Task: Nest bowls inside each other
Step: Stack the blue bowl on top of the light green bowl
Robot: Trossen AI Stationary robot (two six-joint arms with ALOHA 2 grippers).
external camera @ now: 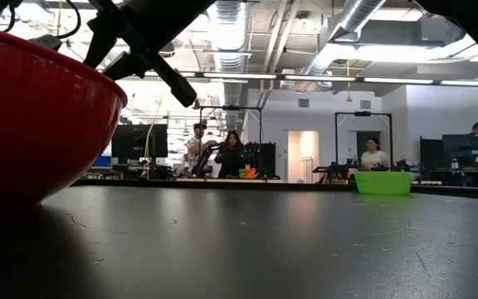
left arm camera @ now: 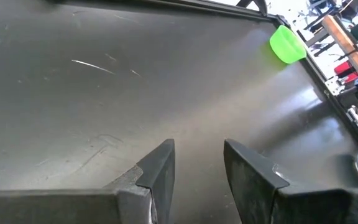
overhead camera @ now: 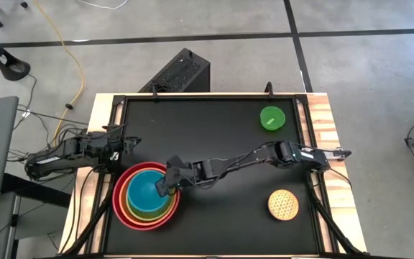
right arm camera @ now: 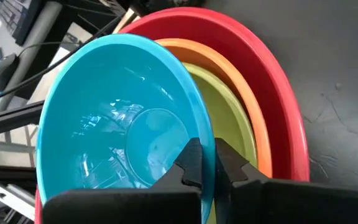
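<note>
A red bowl [overhead camera: 124, 214] near the table's front left holds an orange bowl [right arm camera: 225, 59] and a lime green bowl [right arm camera: 232, 115]. A blue bowl [overhead camera: 146, 196] sits tilted over the lime green one, with my right gripper [right arm camera: 207, 163] shut on it. My left gripper [left arm camera: 197, 168] stands open at the table's left edge, above bare tabletop. The smallest bright green bowl [overhead camera: 272, 118] rests on its base at the far right. The speckled yellow bowl [overhead camera: 282, 204] lies at the near right. My right gripper pinches the blue bowl's rim [right arm camera: 205, 134] on the side toward the table's right edge. One finger is inside the bowl and one outside. The fingers come slanting down from the table's right. The bowl is tilted, its held side raised over the lime green bowl.
The black table top [overhead camera: 214, 144] has a raised frame around it and wooden strips at both sides. The stretch between the stack and the two small bowls is bare. People and desks show far behind the table in the low view.
</note>
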